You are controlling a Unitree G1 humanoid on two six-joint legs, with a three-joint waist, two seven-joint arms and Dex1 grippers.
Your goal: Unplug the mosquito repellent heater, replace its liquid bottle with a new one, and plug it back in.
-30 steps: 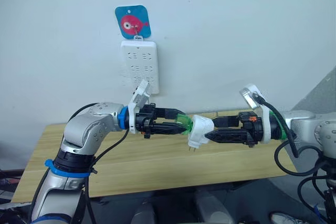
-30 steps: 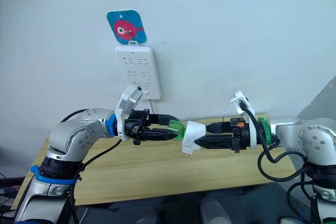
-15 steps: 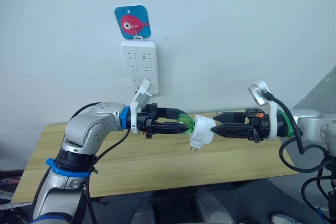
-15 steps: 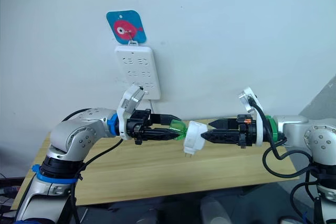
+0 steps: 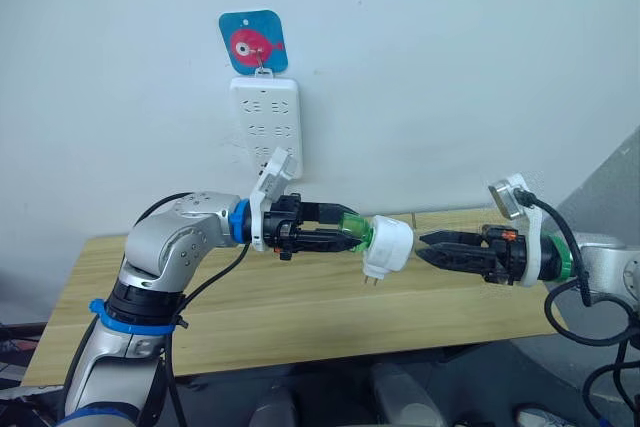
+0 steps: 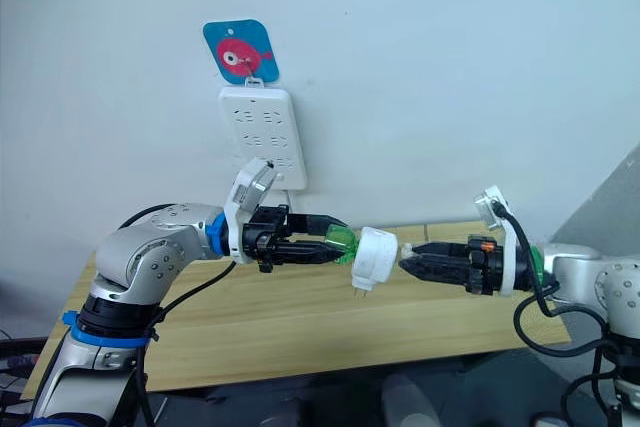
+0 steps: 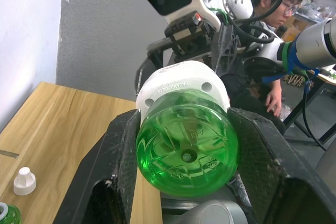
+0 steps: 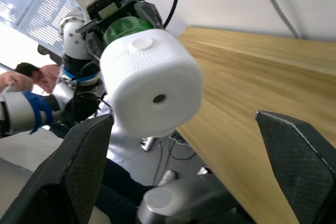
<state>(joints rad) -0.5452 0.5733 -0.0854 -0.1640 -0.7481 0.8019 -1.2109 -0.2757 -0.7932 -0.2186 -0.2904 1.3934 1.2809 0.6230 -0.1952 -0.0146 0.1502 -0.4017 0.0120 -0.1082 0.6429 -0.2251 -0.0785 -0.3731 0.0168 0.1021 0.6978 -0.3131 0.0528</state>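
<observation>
**A:** What changed in the last second?

**B:** The right end effector [image 5: 428, 244] has let go of the heater [image 5: 388, 245] and drawn back toward its own side; its fingers are parted, the tips just beside the white body but apart from it.

**A:** So where is the heater now?

**B:** In mid-air above the tabletop [image 5: 300, 312], carried only through the green bottle [image 7: 186, 142], which the left end effector [image 5: 352, 233] clamps by its base. The prongs point down.

**A:** What does that mean for the job?

**B:** My reading: the heater is unplugged from the strip [image 5: 265, 127] and a bottle is seated in it. Whether it is the new one, I cannot tell. A loose white cap [image 7: 24, 180] lies on the tabletop.

**A:** And the arms?

**B:** Both reach inward at the same height, forearms level, the left bent at the elbow, the two end effectors facing each other.
</observation>
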